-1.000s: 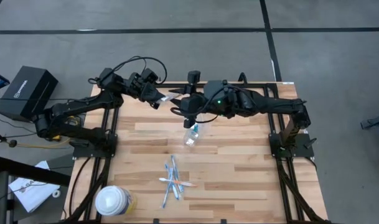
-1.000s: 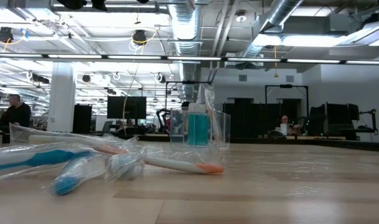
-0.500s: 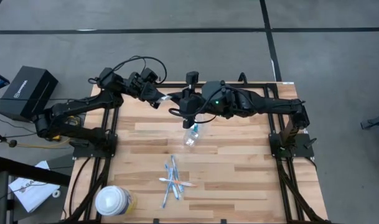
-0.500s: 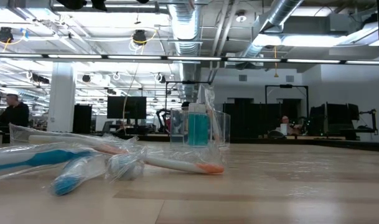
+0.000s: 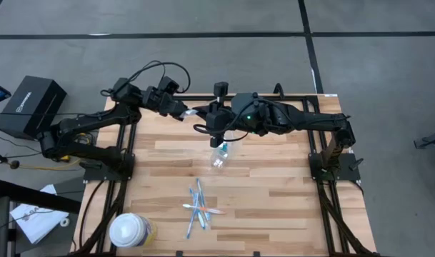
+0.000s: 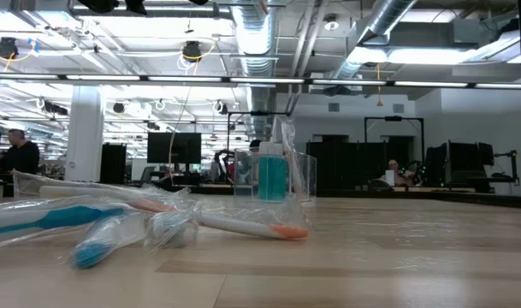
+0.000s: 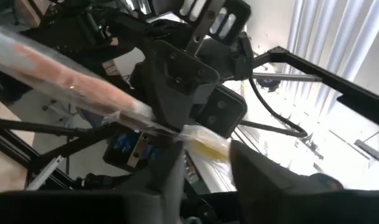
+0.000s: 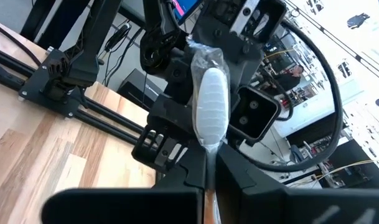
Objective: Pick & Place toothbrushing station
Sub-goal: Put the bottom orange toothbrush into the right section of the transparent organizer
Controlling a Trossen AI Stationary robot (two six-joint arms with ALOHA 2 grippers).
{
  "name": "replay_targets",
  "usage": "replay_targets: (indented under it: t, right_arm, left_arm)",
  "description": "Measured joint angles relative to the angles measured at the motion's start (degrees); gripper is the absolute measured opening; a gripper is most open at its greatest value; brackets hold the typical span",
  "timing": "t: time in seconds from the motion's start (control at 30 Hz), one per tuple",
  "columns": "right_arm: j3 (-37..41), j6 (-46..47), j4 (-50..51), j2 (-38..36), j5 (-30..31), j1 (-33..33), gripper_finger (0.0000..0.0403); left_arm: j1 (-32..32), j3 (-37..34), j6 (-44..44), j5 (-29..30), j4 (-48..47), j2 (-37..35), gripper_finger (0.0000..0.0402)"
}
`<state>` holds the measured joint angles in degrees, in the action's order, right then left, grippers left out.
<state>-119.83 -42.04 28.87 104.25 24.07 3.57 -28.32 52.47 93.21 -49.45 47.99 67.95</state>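
My right gripper (image 8: 209,163) is pinched shut on a plastic-wrapped toothbrush (image 8: 211,99), held above the table's (image 5: 288,185) far edge. My left gripper (image 5: 183,112) meets it there, opening to let go of the brush's other end. It looks light, stiff and slippery in its wrap, so I'd grip mid-handle. The clear cup (image 5: 220,155) stands just below; the other toothbrushes (image 5: 198,205) lie nearer the front.

cup (image 5: 219,154) mid-table, toothbrushes (image 5: 198,205) nearer the front edge, round container (image 5: 128,230) at front-left corner
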Motion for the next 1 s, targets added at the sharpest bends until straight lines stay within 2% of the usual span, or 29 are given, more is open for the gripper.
replay_targets:
  t: [0.23, 0.4, 0.6, 0.7, 0.83, 0.9, 1.0]
  right_arm:
    - [-1.4, 0.1, 3.4, 0.1, 0.0, -0.2, 0.0003]
    - [-5.2, 4.4, 4.3, 0.0, 0.1, -1.3, 0.0003]
    - [-15.4, 16.8, 8.8, -0.3, -0.2, -3.4, 0.0003]
    - [-13.5, 25.3, 8.6, -3.6, -0.2, -4.6, 0.0003]
    - [-13.8, 37.7, 10.2, -8.5, 1.3, -5.9, 0.0003]
    - [-14.0, 40.9, 11.3, -9.9, 5.8, -5.0, 0.0003]
    - [-14.0, 43.6, 15.0, -10.2, 14.3, -1.9, 0.0003]
  left_arm:
    - [-0.9, 0.0, -3.2, -3.8, -0.5, -0.1, 0.0229]
    - [-3.9, 0.0, -7.6, -10.5, -2.7, -0.1, 0.0255]
    - [-8.4, 0.0, -19.7, -14.3, -10.7, -0.1, 0.0235]
    - [-10.1, 0.0, -31.1, -14.3, -18.1, -0.1, 0.021]
    - [-11.2, 0.0, -50.3, -7.5, -27.3, -0.1, 0.0175]
    - [-11.2, 0.0, -58.2, -2.5, -29.6, 0.1, 0.016]
    - [-11.2, 0.0, -65.3, 2.6, -29.8, 0.1, 0.0144]
